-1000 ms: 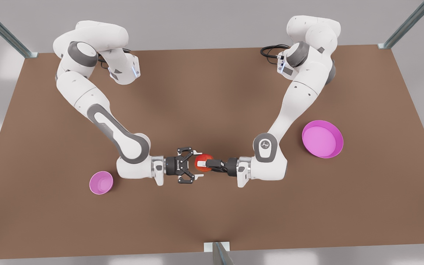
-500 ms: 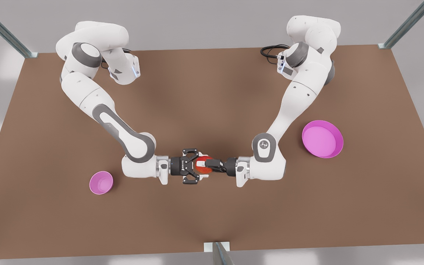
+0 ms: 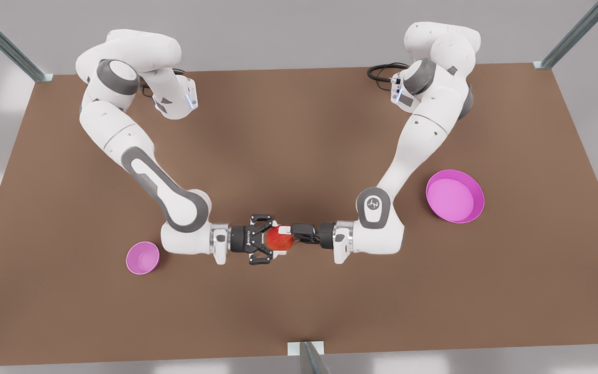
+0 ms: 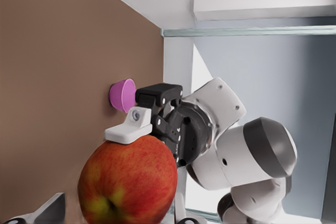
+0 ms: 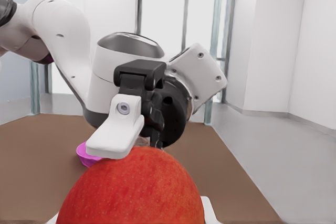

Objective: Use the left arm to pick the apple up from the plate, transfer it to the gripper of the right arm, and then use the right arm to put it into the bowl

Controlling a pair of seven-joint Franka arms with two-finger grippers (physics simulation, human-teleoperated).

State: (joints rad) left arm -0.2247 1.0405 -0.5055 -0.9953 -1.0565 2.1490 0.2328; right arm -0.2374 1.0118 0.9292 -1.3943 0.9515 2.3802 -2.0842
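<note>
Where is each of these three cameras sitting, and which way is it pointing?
Front view: high above the table, looking down on both whole arms, which meet at the apple.
Left wrist view: on the left arm, facing the right gripper, with that arm and the bowl behind it.
Right wrist view: on the right arm, facing the left gripper, with that arm and the plate behind it.
Shared: both wrist views see the apple close up.

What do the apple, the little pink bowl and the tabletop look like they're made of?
Apple: seemingly real fruit skin, red fading to yellow, faintly glossy; could equally be plastic.
Bowl: probably plastic, uniform matte pink, thin wall.
Table: flat matte brown without grain, perhaps laminate.
The right gripper clamps the apple mid-air, with the left gripper at its other side.
</note>
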